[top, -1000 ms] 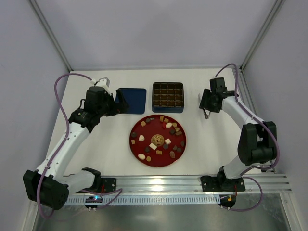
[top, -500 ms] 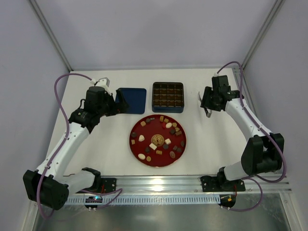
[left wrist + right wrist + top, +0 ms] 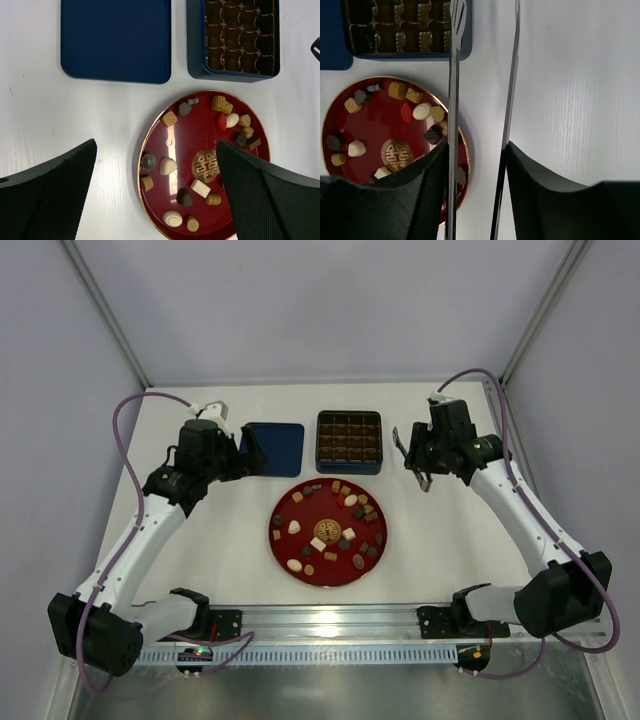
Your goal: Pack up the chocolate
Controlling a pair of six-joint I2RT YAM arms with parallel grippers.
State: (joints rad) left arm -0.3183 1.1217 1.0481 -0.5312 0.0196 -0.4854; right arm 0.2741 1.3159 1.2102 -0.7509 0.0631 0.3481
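Several chocolates (image 3: 330,530), dark, light brown and cream, lie scattered on a round red plate (image 3: 281,540). They also show in the left wrist view (image 3: 168,166) and the right wrist view (image 3: 422,111). My left gripper (image 3: 245,455) is open and empty, and hovers above the blue lid's left edge. My right gripper (image 3: 418,455) is shut on metal tongs (image 3: 453,100). It holds them in the air right of the tin, above the table by the plate's right rim (image 3: 476,147). The tongs' two blades stand apart with nothing between them.
A square dark-blue tin (image 3: 349,469) with an empty gridded insert stands behind the plate (image 3: 196,45). Its flat blue lid (image 3: 272,448) lies to its left (image 3: 116,40). White walls close in the table's left, right and back.
My right arm has swung left with the tongs, closer to the tin and plate. My left arm and the chocolates have not moved.
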